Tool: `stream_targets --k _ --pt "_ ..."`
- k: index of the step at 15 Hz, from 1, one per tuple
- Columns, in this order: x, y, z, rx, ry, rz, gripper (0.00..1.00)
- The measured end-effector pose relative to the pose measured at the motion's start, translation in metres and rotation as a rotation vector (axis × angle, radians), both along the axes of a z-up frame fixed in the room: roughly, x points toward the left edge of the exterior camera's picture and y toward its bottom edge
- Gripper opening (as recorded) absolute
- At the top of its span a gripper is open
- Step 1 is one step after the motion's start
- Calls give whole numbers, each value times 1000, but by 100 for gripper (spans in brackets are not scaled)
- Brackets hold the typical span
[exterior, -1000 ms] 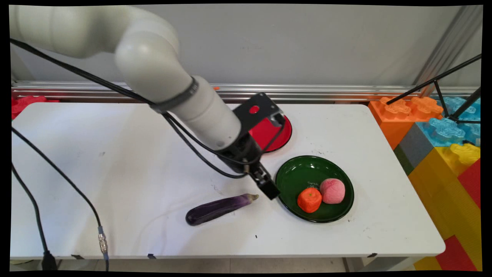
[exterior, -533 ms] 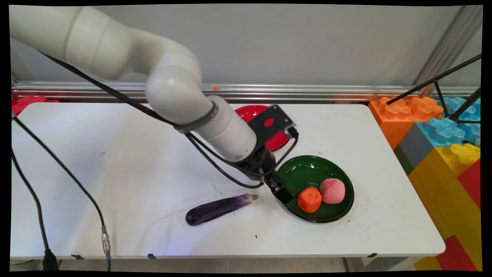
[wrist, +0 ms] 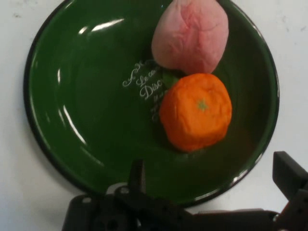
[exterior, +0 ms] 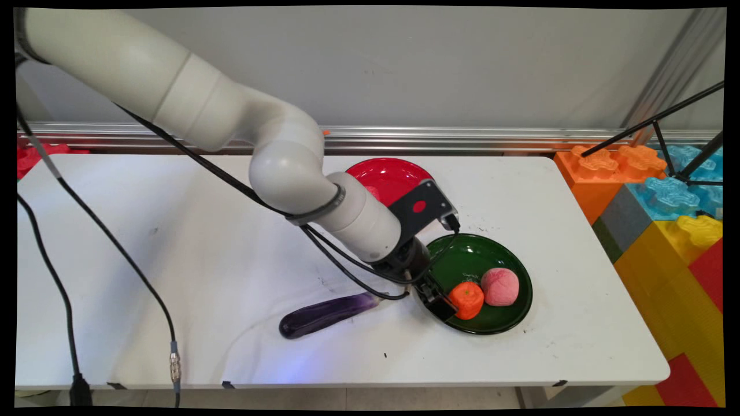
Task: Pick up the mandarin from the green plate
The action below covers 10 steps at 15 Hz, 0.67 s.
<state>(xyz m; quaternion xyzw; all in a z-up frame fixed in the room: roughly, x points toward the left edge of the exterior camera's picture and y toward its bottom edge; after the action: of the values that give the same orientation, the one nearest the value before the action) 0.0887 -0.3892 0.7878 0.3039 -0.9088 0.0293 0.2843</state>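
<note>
A dark green plate (exterior: 491,257) (wrist: 91,120) holds an orange toy fruit (exterior: 466,299) (wrist: 196,111) and a pink peach (exterior: 500,286) (wrist: 191,34) side by side. My gripper (exterior: 441,301) (wrist: 211,177) hangs low over the plate's near-left rim, just left of the orange. It is open: in the hand view one finger (wrist: 137,174) stands left of the orange and the other (wrist: 288,174) to its right. Nothing is held between them. A purple eggplant (exterior: 324,313) lies on the table to the left of the gripper.
A red plate (exterior: 386,174) sits behind the arm near the table's far edge. Large coloured foam blocks (exterior: 665,225) and a black tripod (exterior: 670,124) stand past the table's right end. Black cables (exterior: 115,248) hang across the left half of the table.
The arm has swung right and down. The gripper went from beside the plate's left rim to over the plate, close to the orange. The fruits and eggplant have not moved.
</note>
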Motion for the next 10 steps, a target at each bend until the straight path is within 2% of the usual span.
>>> stream_targets --k 10 --pt "-17 -21 -39 -28 75 -83 100"
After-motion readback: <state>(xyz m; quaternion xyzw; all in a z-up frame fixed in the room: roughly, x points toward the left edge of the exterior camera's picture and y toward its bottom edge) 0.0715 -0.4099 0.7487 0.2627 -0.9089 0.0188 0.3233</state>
